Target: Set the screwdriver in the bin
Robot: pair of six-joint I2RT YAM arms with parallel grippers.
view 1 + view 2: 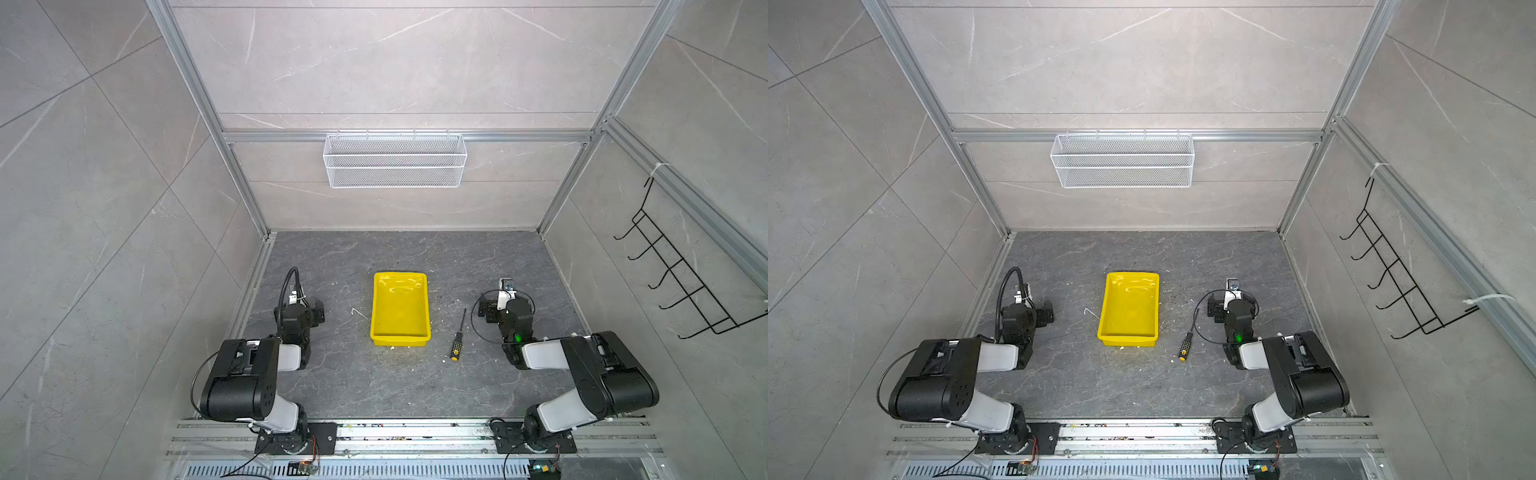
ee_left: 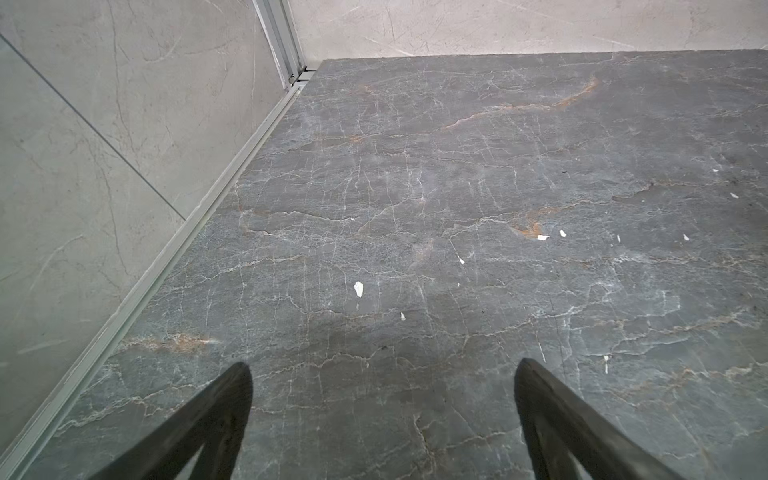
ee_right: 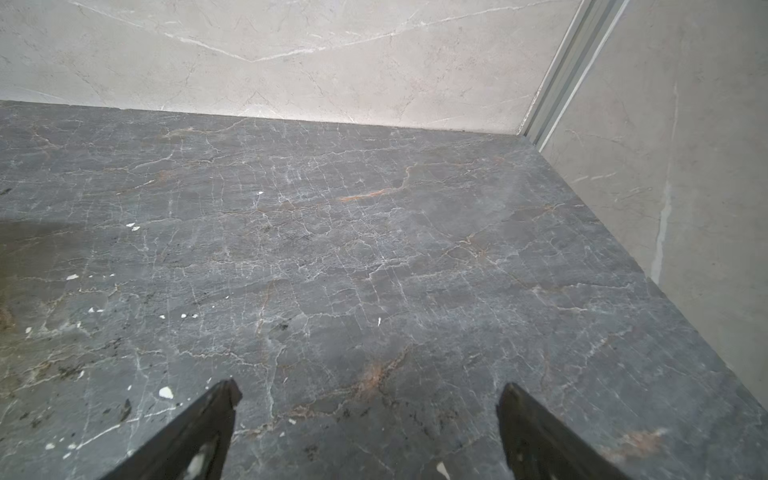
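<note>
Grey veined stone tabletop (image 1: 374, 382), white-flecked | pale marbled walls (image 1: 395, 75) | left claw (image 2: 384, 365) spread | right claw (image 3: 370, 387) spread

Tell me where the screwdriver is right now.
In both top views the screwdriver lies on the dark tabletop right of centre, between the bin and the right arm, outside the bin, handle end nearest the robot's bases.

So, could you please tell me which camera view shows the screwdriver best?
A top view: the screwdriver lies whole and unobstructed beside the bin. Both top views show it; neither wrist view does.
</note>
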